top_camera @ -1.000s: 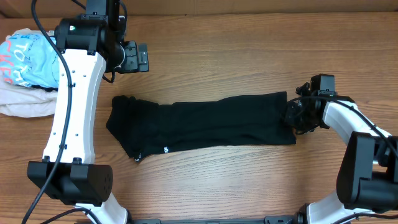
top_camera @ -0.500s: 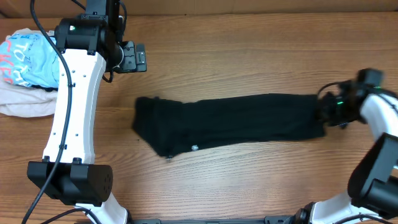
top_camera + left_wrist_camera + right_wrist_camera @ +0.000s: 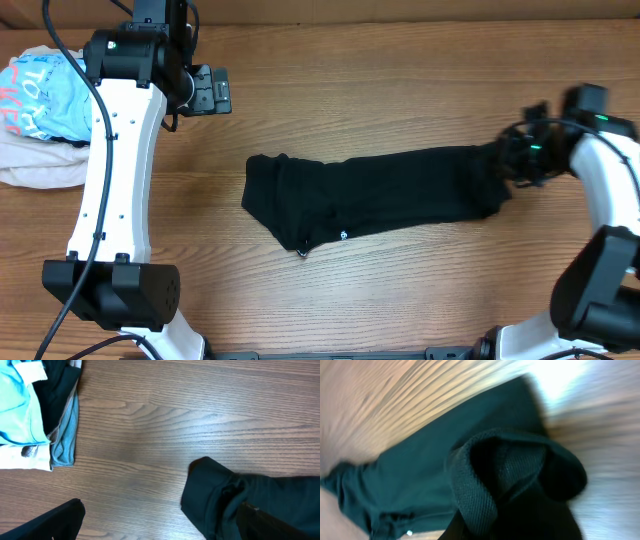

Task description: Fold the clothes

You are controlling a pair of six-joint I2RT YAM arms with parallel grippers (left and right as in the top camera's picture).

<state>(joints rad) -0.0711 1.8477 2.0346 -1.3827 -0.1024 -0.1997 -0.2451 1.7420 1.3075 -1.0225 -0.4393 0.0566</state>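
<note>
We see the black T-shirt (image 3: 375, 200) lying as a long, narrow band across the middle of the table (image 3: 380, 90). It runs from left of centre towards the right edge. Its right end is bunched and raised where the right gripper (image 3: 512, 165) is closed on the cloth. The right wrist view is blurred, but it shows a thick rolled fold of the dark fabric (image 3: 515, 475) close to the camera.

The left gripper (image 3: 210, 92) hangs over bare wood near the far edge, left of centre and well apart from the shirt. In its wrist view the two fingers (image 3: 55, 522) stand wide apart with nothing between them. The shirt's left end (image 3: 215, 495) lies below and to the right of them.

At the far left corner sits a pile of other clothes. A light blue shirt (image 3: 45, 100) lies on top of a beige garment (image 3: 40, 168). The left arm (image 3: 115, 190), white and long, reaches over the table between this pile and the black shirt's left end.

Pink letters cross the light blue shirt; we can make out "TO" and no more. A small round white logo (image 3: 343, 236) shows near the black shirt's near edge, too small to read.
</note>
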